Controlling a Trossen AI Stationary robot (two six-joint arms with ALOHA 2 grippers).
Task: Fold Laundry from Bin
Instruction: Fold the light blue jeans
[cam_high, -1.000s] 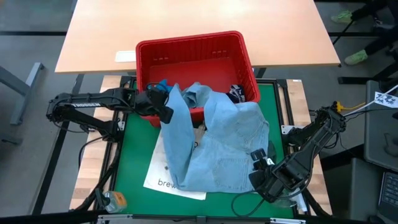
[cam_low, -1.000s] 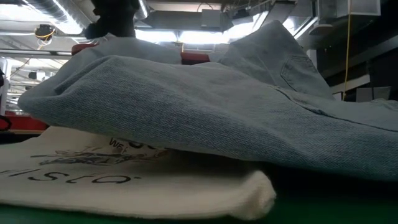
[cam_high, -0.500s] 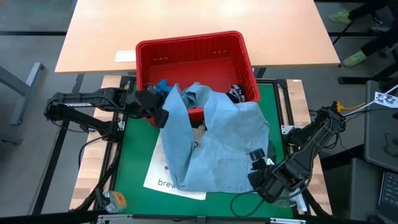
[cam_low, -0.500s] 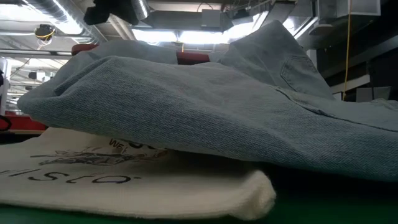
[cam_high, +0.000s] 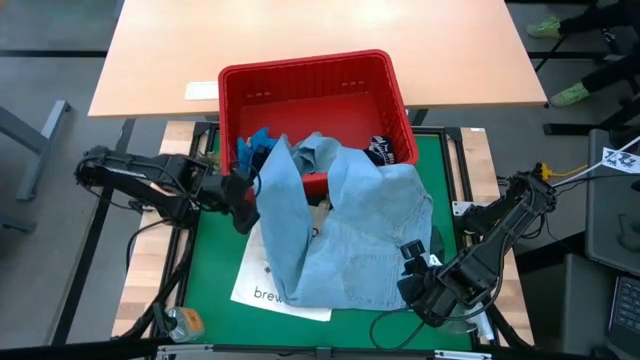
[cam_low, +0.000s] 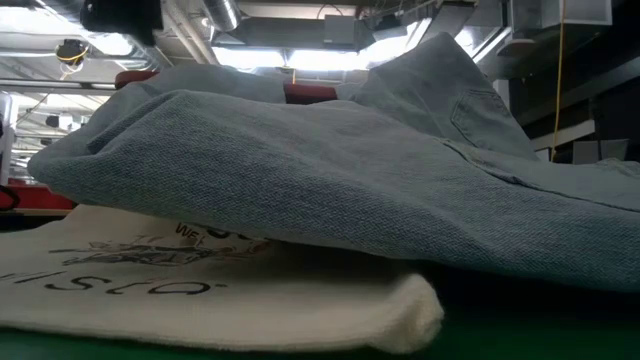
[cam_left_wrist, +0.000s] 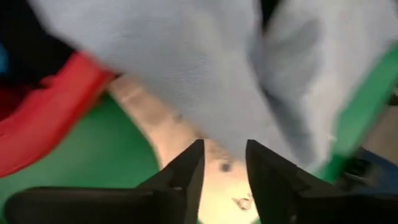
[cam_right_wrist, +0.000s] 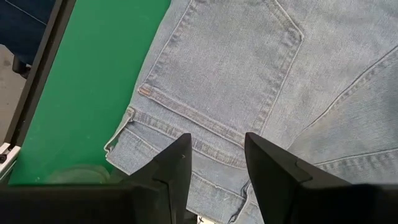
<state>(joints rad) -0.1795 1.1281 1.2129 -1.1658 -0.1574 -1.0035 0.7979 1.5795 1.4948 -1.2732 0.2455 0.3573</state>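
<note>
While draped over bin (cam_high: 300, 80) rim, denim garment (cam_high: 350, 230) lies rumpled, pale blue.

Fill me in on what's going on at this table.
A two-armed robot is pulling laundry out of the red bin. A light blue denim garment is draped from the bin's front rim onto the green mat, covering most of a white tote bag. The left gripper sits open and empty beside the denim's left edge. The right gripper hovers open over the denim's pocket area at the mat's near right corner. More clothes remain in the bin.
</note>
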